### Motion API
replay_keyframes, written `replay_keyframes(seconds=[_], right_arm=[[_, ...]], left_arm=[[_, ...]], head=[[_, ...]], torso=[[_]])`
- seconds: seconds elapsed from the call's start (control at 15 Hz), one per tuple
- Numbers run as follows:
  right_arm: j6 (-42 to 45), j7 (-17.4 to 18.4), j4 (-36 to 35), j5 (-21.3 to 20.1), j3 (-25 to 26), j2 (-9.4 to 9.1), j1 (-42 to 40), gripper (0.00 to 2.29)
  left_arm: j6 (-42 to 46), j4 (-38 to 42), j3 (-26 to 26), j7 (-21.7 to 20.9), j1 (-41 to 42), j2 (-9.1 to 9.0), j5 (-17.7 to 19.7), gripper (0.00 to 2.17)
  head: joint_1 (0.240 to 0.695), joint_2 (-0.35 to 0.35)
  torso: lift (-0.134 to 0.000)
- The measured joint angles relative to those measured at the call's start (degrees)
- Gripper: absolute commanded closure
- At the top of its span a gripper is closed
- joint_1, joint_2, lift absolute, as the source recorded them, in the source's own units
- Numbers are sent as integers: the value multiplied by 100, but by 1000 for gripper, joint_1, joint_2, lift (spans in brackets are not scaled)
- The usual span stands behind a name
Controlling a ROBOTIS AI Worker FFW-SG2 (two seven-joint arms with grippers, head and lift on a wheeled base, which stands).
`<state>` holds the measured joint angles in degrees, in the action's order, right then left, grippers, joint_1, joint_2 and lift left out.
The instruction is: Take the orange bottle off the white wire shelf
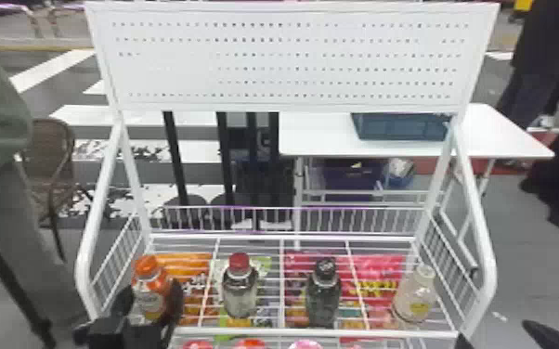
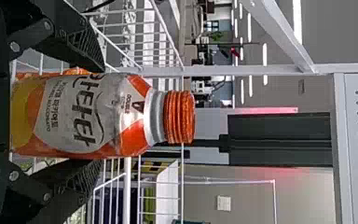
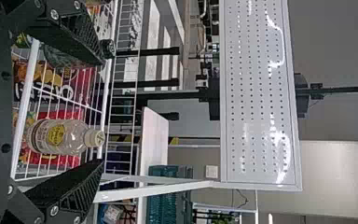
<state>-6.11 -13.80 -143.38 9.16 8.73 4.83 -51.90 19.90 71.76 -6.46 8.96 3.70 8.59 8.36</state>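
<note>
The orange bottle (image 1: 150,290) stands upright at the left end of the white wire shelf (image 1: 320,332), towards its near edge, its ribbed orange cap on above a silver-grey neck. A pale grey label with dark lettering wraps its orange body, with a yellow area lower down. The shelf has a wire-grid floor, low wire rails left, right and far, and a solid near bar.

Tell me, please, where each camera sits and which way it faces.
Head view: on the head, facing forward and down over the shelf; left gripper shows.
Left wrist view: on the left wrist, facing the orange bottle; left gripper shows.
Right wrist view: on the right wrist, facing the pale-capped bottle; right gripper, open.
Head and left wrist share the orange bottle.
</note>
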Motion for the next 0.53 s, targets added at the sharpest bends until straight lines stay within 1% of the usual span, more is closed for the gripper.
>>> replay_keyframes(seconds=[0.33,0.53], right_arm=[[0,0,25,-10,-36,-8,42,154],[0,0,64,-9,-38,-8,77,154]], left_arm=[[0,714,4,28,343,7,16,991],[-153,1497,104,26,792,14,25,991]], head=[[499,0],[499,0]], torso=[[0],[0]])
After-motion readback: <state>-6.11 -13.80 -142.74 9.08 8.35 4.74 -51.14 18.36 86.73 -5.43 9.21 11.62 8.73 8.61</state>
